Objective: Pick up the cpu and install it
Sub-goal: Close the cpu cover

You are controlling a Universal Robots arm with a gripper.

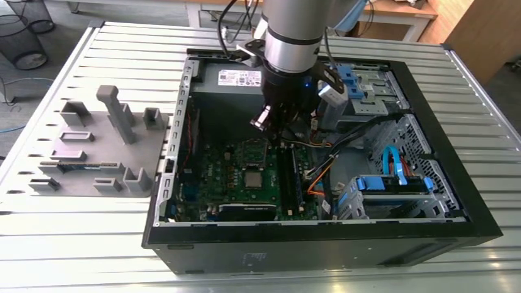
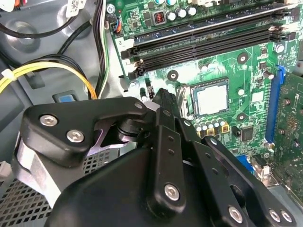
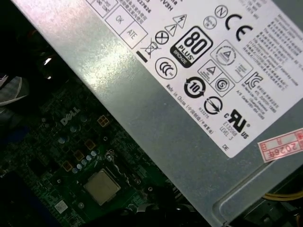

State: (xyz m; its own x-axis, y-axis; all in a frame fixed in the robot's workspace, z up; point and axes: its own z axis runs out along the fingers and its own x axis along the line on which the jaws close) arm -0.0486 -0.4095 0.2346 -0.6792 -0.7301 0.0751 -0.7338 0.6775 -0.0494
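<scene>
The pincer (image 1: 274,127) stands shut. Finds the cpu (image 1: 255,179) flat on the board (image 1: 218,177), apart from the pincer and nearer the camera in the exterior view (square, no long axis).

The robot's arm (image 1: 291,33), a silver-grey cylinder with a dark ring, stands at the top centre of the exterior view, ending in a black wrist section (image 1: 285,91). Black cables (image 1: 226,24) trail from its upper left. In the second wrist view, the gripper (image 2: 163,101) shows matt black linkage plates fastened with round silver screws (image 2: 171,191) beside a pale metal collar (image 2: 28,163).
</scene>
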